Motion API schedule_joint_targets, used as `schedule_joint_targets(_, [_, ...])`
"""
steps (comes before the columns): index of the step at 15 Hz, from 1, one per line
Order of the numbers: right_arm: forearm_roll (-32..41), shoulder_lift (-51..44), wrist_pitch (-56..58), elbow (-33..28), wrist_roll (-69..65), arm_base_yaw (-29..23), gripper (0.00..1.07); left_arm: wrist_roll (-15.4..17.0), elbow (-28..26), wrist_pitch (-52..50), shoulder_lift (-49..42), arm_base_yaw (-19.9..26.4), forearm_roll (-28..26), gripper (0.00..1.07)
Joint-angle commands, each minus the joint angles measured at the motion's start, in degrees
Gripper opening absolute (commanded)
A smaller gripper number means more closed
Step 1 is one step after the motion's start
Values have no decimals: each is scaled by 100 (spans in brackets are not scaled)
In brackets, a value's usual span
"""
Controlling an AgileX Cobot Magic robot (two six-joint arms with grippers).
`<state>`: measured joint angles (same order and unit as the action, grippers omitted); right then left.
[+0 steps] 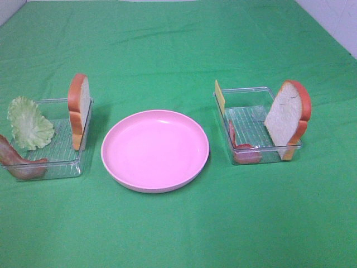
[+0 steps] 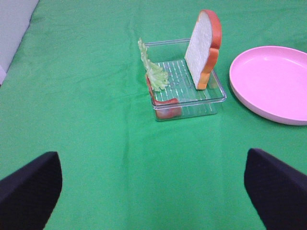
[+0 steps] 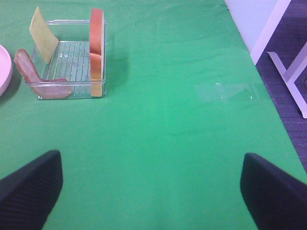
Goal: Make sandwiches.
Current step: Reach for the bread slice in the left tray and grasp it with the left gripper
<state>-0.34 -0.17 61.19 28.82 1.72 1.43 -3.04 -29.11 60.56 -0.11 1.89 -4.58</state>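
Observation:
The sandwich parts lie apart in two clear trays. The left tray holds a lettuce leaf, a bacon strip and an upright bread slice. The right tray holds a cheese slice, bacon and a leaning bread slice. The pink plate between them is bare. My left gripper is open, well short of the left tray. My right gripper is open, well short of the right tray. Neither gripper shows in the exterior view.
A green cloth covers the table. In the right wrist view the cloth ends at the table edge, with a white frame leg beyond it. In the left wrist view the table edge shows at the top-left corner.

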Motion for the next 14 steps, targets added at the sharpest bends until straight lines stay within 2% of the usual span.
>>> schedule_joint_targets(1, [-11,17,-63,0,-69,11,97,6,-527,246,688,-29,-52,96])
schedule_joint_targets(2, [-11,17,-63,0,-69,11,97,6,-739,309,1031,-29,-86,96])
schedule_joint_targets(4, [-11,17,-63,0,-69,11,97,34,-1965,401,3002,-29,-292,96])
schedule_joint_targets(5, [-11,17,-63,0,-69,11,97,-29,-2475,539,3759,-29,-298,96])
schedule_joint_targets(6, [-11,17,-63,0,-69,11,97,-57,-2762,625,4165,-29,-281,96])
schedule_joint_targets(7, [-11,17,-63,0,-69,11,97,-160,-3552,1003,5180,-29,-183,96])
schedule_joint_targets(8, [-11,17,-63,0,-69,11,97,-172,-4097,1278,5913,-29,-97,96])
schedule_joint_targets(11, [-11,17,-63,0,-69,11,97,-172,-5117,1301,7420,-29,189,96])
schedule_joint_targets(12, [-11,17,-63,0,-69,11,97,-178,-5850,1301,8491,-52,183,96])
schedule_joint_targets(14, [-11,17,-63,0,-69,11,97,-264,-6383,1301,9133,-252,201,96])
